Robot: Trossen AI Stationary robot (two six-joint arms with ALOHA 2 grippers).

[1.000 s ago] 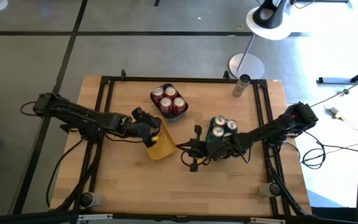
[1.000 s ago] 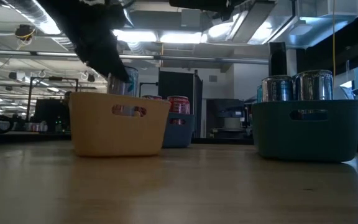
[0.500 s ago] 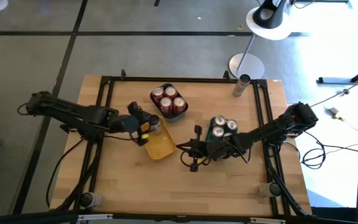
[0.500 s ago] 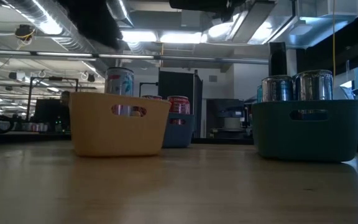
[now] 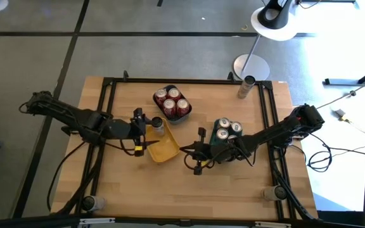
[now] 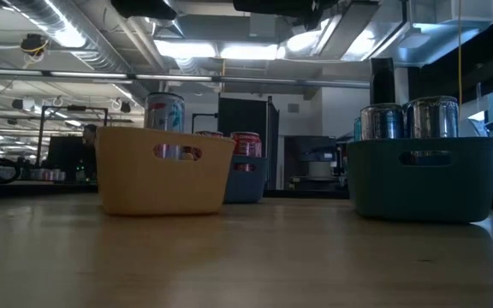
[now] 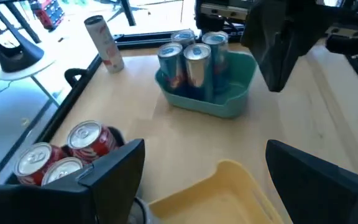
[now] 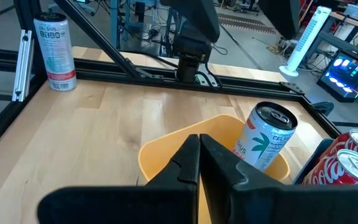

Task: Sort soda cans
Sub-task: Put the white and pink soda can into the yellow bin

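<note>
A white soda can (image 5: 158, 125) (image 8: 266, 138) stands upright in the far corner of the yellow tray (image 5: 161, 149) (image 6: 163, 175). My left gripper (image 5: 139, 132) (image 7: 197, 180) hovers open just left of that tray, above the table, holding nothing. My right gripper (image 5: 189, 153) (image 8: 199, 155) hangs shut and empty between the yellow tray and the teal tray (image 5: 222, 147) (image 7: 229, 102), which holds several silver cans (image 5: 225, 130). Four red cans (image 5: 172, 102) (image 7: 61, 155) stand in a dark blue tray (image 5: 181, 117) at the far middle.
Single cans stand at the table's far right (image 5: 247, 85) (image 7: 104, 43), near left corner (image 5: 89, 202) (image 8: 55, 53) and near right corner (image 5: 268, 192). A black frame rail (image 5: 106, 114) runs around the tabletop. Bare wood (image 5: 170, 190) lies near the front edge.
My left gripper has risen and drawn back from over the yellow tray toward the table's left edge, tipping closer to level. The white can stays standing in the tray. The right arm has kept still.
</note>
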